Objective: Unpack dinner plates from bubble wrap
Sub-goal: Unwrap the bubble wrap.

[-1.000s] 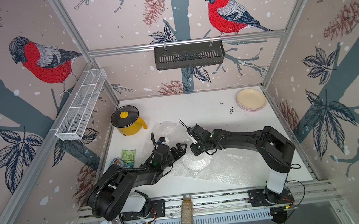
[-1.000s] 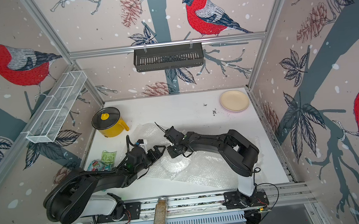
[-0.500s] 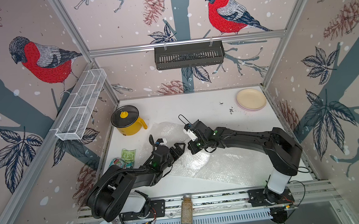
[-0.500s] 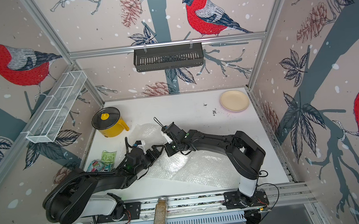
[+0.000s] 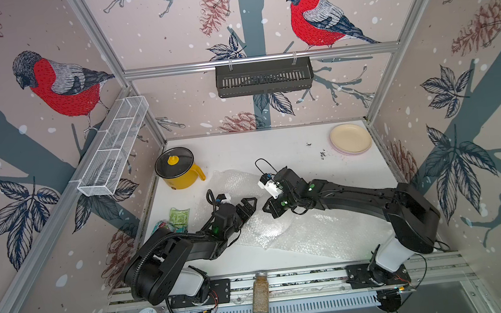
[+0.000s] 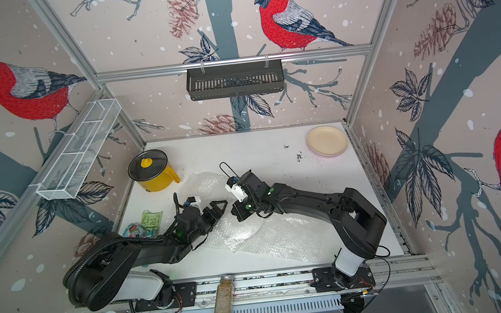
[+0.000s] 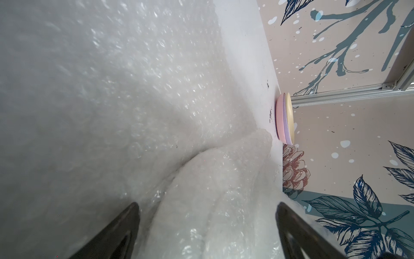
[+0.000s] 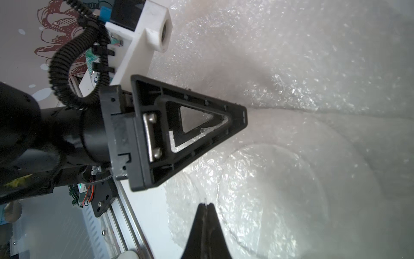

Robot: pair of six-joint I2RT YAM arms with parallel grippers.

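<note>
By the left wall, glossy snack bags [image 5: 177, 217] are lying flat, nearer than the yellow pot [image 5: 179, 178]. Right of them, the left gripper [image 7: 207, 205] is hovering empty with its jaws spread wide, pointing over a soft ridge of bubble wrap [image 5: 313, 236]. The right gripper [image 8: 205, 208] is facing it almost tip to tip. Over the past second it has been rising and bringing its fingers fully together. I cannot tell whether a fold of film is caught between them. This is probably a peel just beginning. Under the crinkly, pebbled sheet, a round, shallow wrapped plate [image 8: 280, 197] is showing as a faint circular rim, mid-table toward the near edge and still covered. In the far right corner, three smooth bare plates [image 5: 351, 138] are resting in a stack, cream over lilac over pink.
</note>
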